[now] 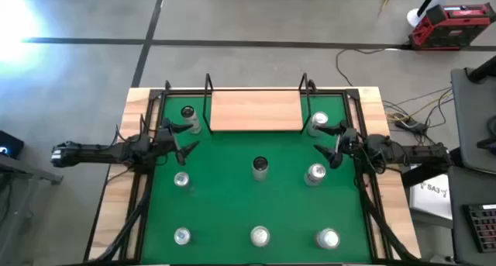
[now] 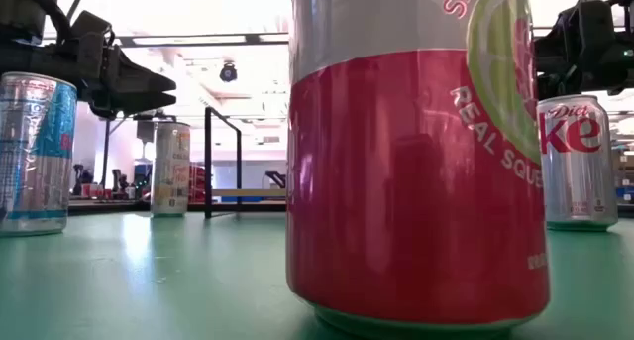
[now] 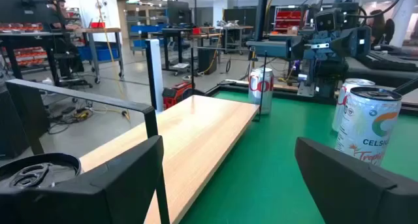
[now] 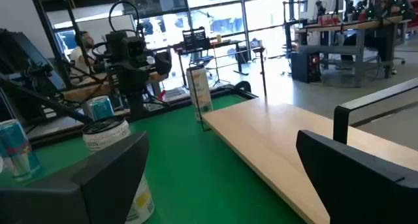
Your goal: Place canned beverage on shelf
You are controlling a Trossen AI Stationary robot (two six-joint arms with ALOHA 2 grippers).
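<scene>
Both arms reach inward from opposite sides; the left end effector [image 1: 184,137] and right end effector [image 1: 324,139] hover with fingers spread.

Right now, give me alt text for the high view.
Overhead, two dark arms reach in from either side of a green table, open left gripper and open right gripper flanking a bare wooden shelf. Eight cans stand on the green.

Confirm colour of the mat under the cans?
Green mat, plain and unpatterned; clearest in the high view.
</scene>
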